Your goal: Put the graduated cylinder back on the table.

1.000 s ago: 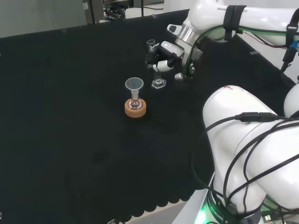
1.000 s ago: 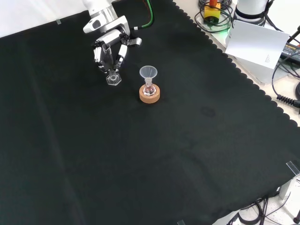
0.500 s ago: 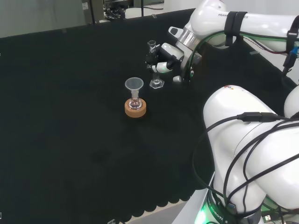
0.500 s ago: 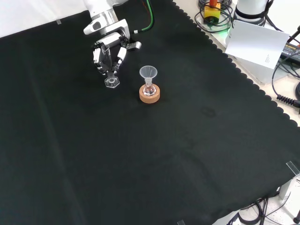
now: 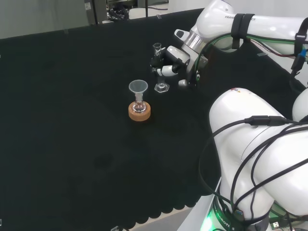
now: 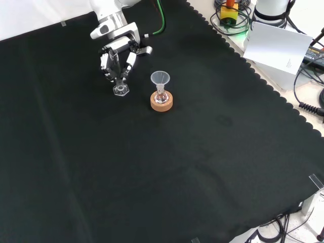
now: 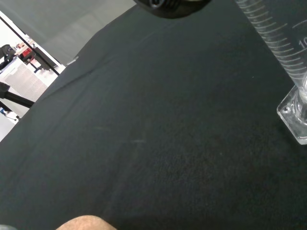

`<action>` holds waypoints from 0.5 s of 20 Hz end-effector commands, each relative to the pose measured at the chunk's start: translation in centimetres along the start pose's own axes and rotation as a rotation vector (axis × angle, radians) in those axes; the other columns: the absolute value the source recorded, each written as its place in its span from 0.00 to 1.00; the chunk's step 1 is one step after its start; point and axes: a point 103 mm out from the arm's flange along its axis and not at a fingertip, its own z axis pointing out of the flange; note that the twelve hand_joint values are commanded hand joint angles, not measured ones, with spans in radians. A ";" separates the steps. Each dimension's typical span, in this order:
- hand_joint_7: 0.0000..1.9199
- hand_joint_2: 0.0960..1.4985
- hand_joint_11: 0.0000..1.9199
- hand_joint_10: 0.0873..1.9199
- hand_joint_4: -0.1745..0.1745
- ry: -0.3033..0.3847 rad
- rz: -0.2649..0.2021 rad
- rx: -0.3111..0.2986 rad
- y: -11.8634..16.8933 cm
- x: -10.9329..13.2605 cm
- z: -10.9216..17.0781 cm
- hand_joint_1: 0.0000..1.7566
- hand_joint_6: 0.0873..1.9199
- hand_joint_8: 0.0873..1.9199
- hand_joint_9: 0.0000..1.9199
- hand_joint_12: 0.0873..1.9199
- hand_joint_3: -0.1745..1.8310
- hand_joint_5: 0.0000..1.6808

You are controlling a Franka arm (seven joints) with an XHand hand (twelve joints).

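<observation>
Over the last second the clear glass graduated cylinder [image 6: 119, 81] with its hexagonal foot has drifted lower in the front view's upper left, toward the black cloth [image 6: 212, 152]. The black and white hand [image 6: 117, 58] stays curled round its stem. To their right stands a clear funnel [image 6: 160, 78] in a small flask on a cork ring [image 6: 161, 102]; the foot looks at or near the cloth, so release seems close.

Even overhead light; black cloth [image 6: 192, 167] swallows shadows, clear glassware faint.
</observation>
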 end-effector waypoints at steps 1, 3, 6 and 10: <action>0.48 0.70 0.63 0.31 0.26 0.009 0.004 0.001 -0.1 -0.3 0.1 0.78 0.56 0.52 0.66 0.32 0.09 0.52; 0.47 0.71 0.63 0.33 0.26 0.013 0.004 -0.004 0.0 -0.1 0.2 0.78 0.57 0.53 0.65 0.33 0.09 0.51; 0.43 0.70 0.61 0.40 0.06 0.021 0.000 0.007 0.1 0.0 0.6 0.84 0.45 0.59 0.62 0.35 0.09 0.52; 0.44 0.72 0.60 0.37 0.22 0.015 0.000 0.013 0.1 0.0 0.7 0.79 0.59 0.59 0.63 0.38 0.09 0.48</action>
